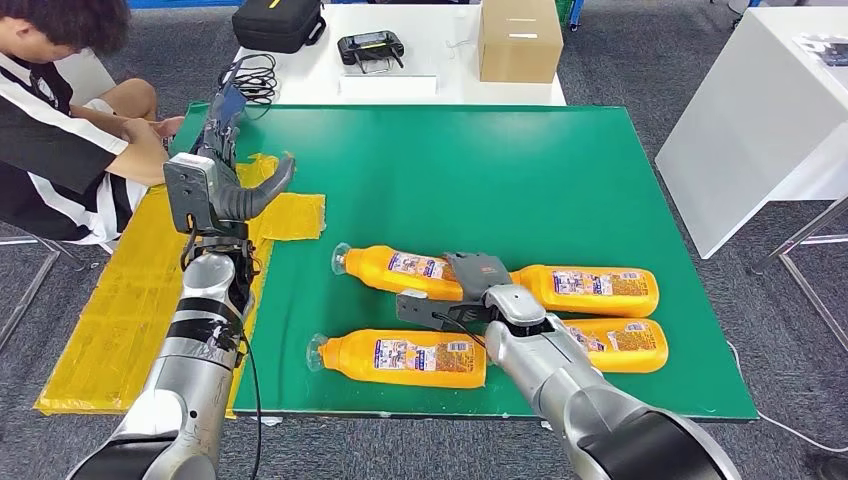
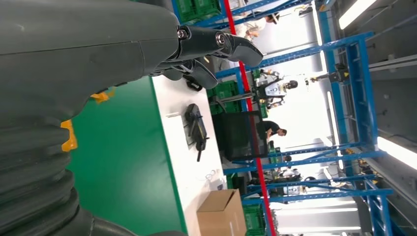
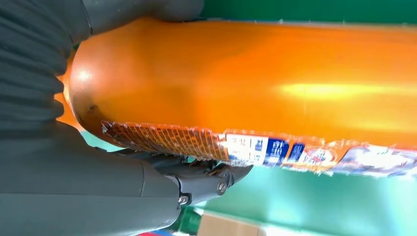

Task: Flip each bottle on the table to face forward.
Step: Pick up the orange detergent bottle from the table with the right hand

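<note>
Orange bottles lie on their sides on the green bench (image 1: 520, 150), and the right hand (image 1: 462, 292) is wrapped around the far-left bottle (image 1: 400, 268), likely so it can turn it to face forward. The near bottle (image 1: 400, 357) and two more sit just beside it. The left hand (image 1: 232, 185) is held up off the bench, fingers spread, holding nothing

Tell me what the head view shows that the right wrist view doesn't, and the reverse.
Head view alone: four orange bottles lying on the green table, the raised left hand, a seated person and a cardboard box.

Right wrist view alone: the held bottle's glossy side and torn label edge up close, with fingers curled beneath it.

Both: the right hand gripping that bottle above the green surface.
</note>
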